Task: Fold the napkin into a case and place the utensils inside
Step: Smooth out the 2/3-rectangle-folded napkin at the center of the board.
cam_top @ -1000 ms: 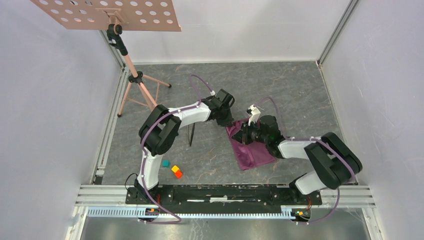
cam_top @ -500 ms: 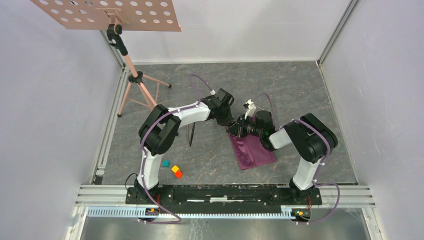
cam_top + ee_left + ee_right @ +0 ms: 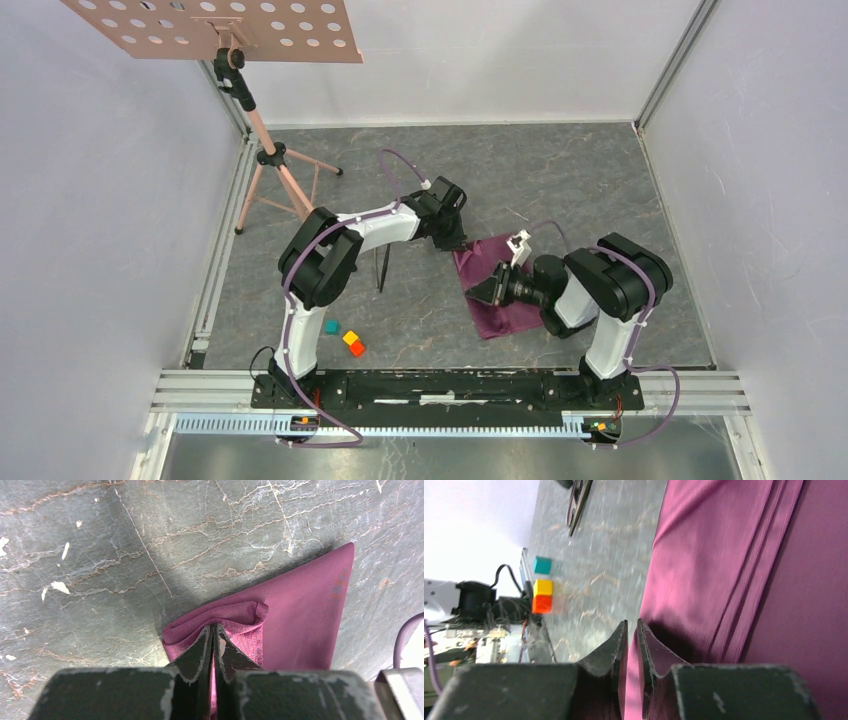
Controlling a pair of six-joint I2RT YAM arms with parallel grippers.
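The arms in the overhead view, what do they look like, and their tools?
The left arm and right arm have white links, bulky black joints and a lilac cable along each. The left tool and right tool have dark wedge-shaped fingers with scuffed, chipped edges.

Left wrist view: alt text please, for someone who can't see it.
Two dark fingers pinch shut on a bunched fold of a plum-purple napkin. The rest of the napkin spreads flat up and to the right on a grey, veined table.
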